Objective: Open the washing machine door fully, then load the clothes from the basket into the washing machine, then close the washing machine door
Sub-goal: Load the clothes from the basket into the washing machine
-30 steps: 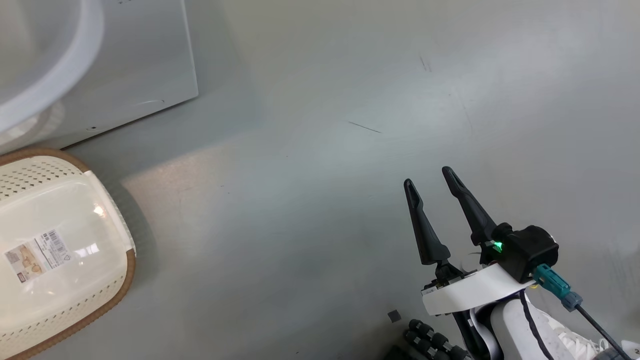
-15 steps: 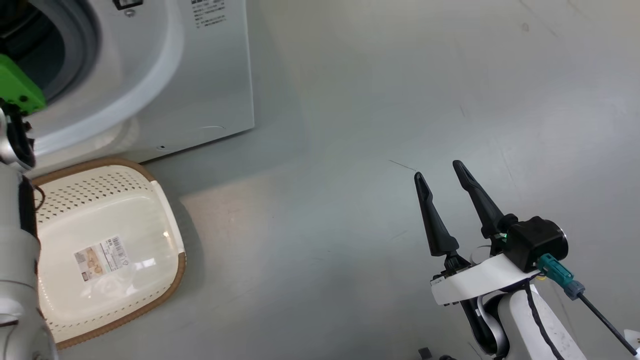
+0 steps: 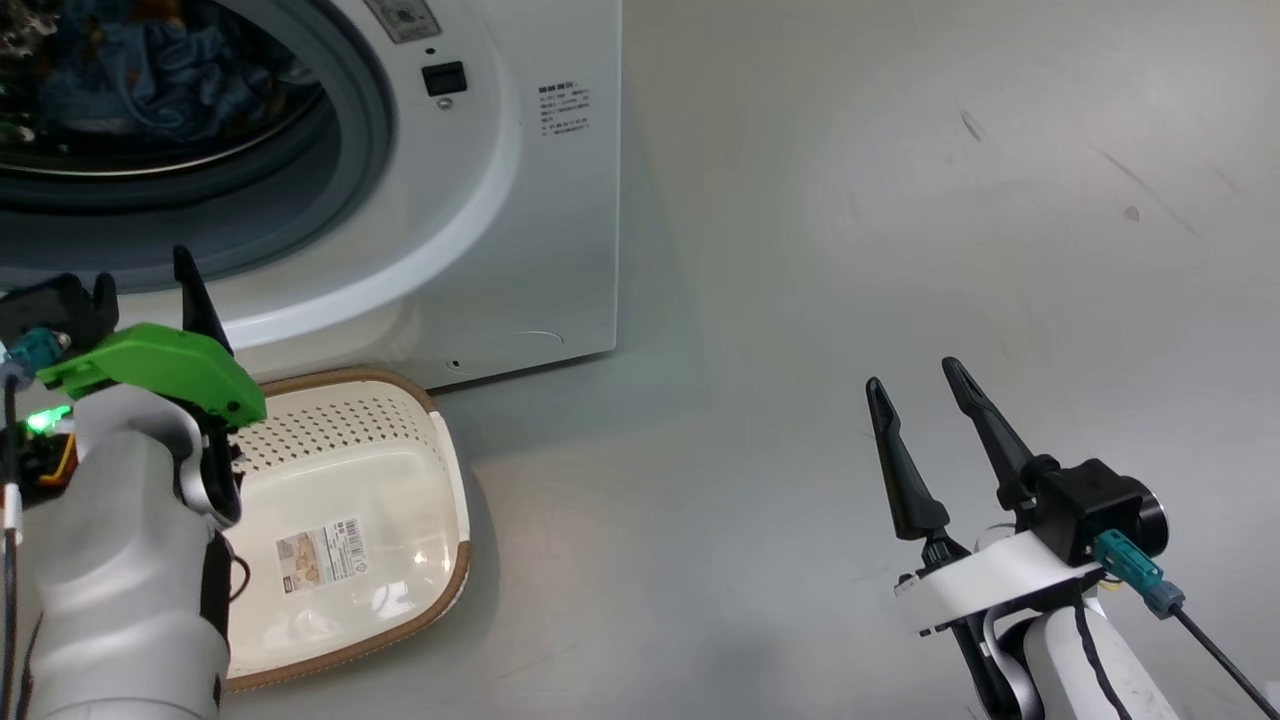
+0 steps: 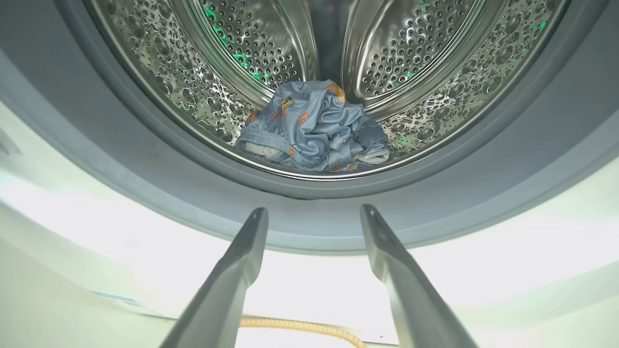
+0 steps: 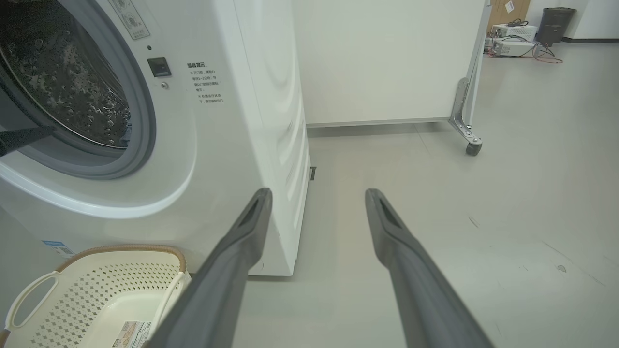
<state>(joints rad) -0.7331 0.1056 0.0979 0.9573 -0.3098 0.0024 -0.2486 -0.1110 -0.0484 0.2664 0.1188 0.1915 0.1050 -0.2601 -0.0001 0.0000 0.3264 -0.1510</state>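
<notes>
- My left gripper: fingers spread wide, nothing between them. It points into the mouth of the washing machine and sits at 9 o'clock in the head view, low in front of the opening.
- My right gripper: also wide, holding nothing. It is at 4 o'clock in the head view, over the bare grey floor, well apart from the washing machine.
- The clothes: a blue bundle with orange-brown prints and a bit of white lining showing. It lies at the bottom of the perforated steel drum, at 12 o'clock from my left gripper in the left wrist view.
- The grey rubber gasket rings the drum mouth, between the clothes and my left gripper's tips.
- The basket: cream, perforated, brown rim. It sits on the floor just in front of the washing machine, at 7 o'clock in the head view, and my left forearm covers its left part.
- A label lies on the basket's inner floor.
- Right wrist view: washing machine at 10 o'clock, basket at 7 o'clock, and a white panel with a caster at 1 o'clock.
</notes>
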